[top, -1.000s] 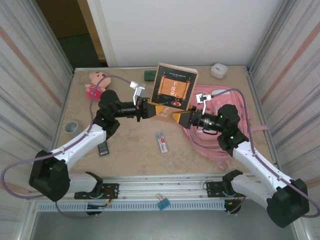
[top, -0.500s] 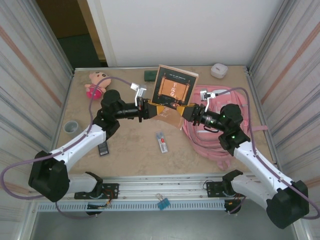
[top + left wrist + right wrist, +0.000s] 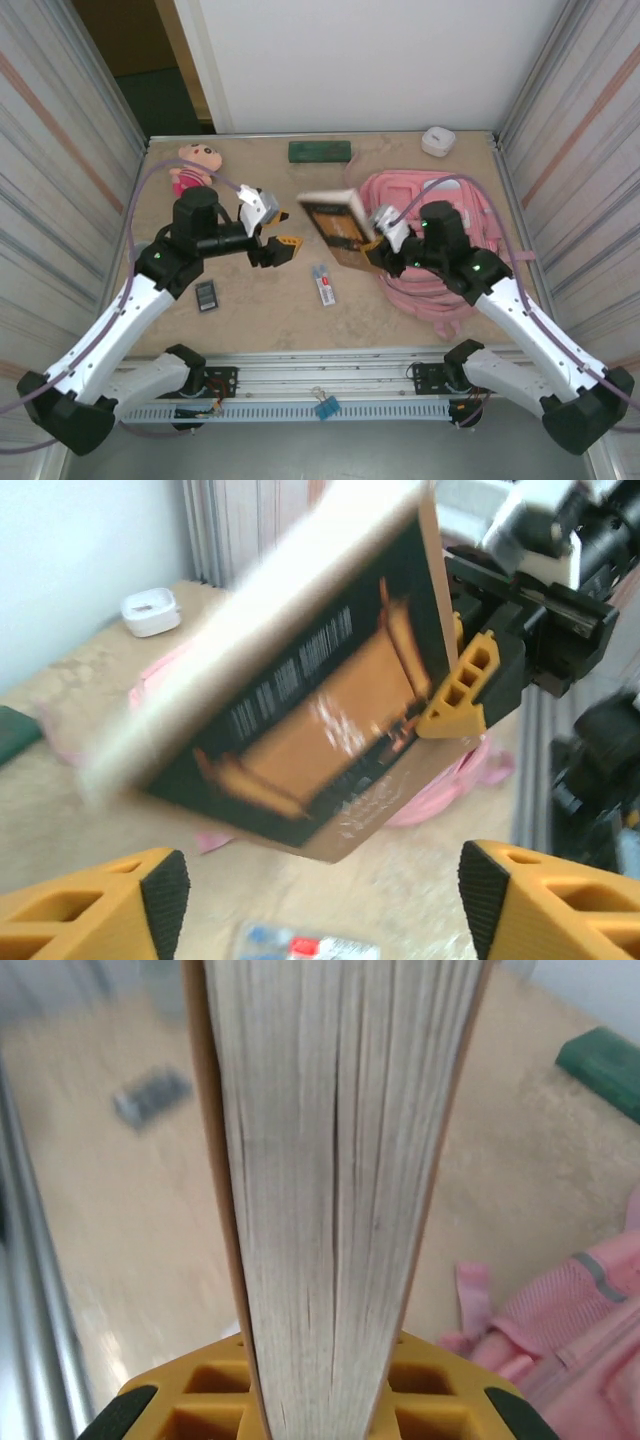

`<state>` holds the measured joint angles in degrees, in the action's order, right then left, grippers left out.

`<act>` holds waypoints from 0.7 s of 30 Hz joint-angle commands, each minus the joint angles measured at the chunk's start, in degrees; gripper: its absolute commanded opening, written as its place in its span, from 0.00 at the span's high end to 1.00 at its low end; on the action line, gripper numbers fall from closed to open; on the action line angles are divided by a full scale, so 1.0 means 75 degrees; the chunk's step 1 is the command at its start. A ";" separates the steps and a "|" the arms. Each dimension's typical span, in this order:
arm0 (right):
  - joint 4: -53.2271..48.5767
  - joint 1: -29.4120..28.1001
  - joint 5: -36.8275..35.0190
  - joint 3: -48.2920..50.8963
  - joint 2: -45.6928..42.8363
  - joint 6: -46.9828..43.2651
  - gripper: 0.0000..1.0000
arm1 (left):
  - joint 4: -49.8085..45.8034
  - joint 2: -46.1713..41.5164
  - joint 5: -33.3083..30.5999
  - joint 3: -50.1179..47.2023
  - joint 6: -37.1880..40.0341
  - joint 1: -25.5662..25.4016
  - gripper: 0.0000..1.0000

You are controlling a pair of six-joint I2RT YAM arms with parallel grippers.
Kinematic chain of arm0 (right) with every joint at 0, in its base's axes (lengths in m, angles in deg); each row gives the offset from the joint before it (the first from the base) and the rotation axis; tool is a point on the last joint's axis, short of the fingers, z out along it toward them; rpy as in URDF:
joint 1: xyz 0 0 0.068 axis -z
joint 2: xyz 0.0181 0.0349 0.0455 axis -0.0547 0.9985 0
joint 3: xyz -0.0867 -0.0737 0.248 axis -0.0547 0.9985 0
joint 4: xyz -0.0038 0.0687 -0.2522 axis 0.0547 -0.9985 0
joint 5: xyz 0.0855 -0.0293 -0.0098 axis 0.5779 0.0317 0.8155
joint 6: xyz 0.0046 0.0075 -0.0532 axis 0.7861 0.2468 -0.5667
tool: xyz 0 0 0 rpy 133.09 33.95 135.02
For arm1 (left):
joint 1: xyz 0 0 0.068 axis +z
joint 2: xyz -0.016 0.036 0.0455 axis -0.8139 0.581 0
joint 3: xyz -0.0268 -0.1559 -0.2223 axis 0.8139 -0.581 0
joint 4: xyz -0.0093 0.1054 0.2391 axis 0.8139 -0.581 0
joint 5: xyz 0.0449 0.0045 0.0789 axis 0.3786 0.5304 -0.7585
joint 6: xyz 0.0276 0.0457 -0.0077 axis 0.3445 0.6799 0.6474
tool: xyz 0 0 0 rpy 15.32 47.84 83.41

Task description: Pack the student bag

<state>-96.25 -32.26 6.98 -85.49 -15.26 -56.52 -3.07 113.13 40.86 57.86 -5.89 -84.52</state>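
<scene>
The right gripper (image 3: pixel 372 252) holds a flat brown and black book (image 3: pixel 333 220) up beside the big pink cloth backpack (image 3: pixel 470 205), and the left gripper (image 3: pixel 286 246) hangs open nearby, not touching it.

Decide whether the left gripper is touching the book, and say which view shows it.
Apart. The top external view shows the open left gripper with bare table between it and the book, which the right gripper holds.
</scene>
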 commanded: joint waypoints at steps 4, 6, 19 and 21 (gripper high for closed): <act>-0.1868 -0.1178 -0.2427 -0.0781 0.1318 -0.3008 1.00 | -0.2177 0.0017 -0.0544 0.0050 0.3116 -0.0066 0.21; -0.1799 -0.1296 -0.2074 -0.0908 0.1535 -0.3219 1.00 | -0.2347 0.0044 -0.0502 -0.0048 0.3470 -0.0221 0.20; -0.1446 -0.1005 0.0717 -0.1337 0.1512 -0.3591 1.00 | -0.1202 0.0504 -0.0322 -0.1053 0.3870 -0.0436 0.15; -0.1345 -0.0878 0.1007 -0.1341 0.1404 -0.3542 1.00 | -0.1041 0.0687 -0.0099 -0.0981 0.3831 -0.0436 0.19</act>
<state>-109.59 -39.91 7.38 -93.09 -2.04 -81.85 -14.89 117.21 38.48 50.41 21.79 -87.67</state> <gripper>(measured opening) 0.156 0.823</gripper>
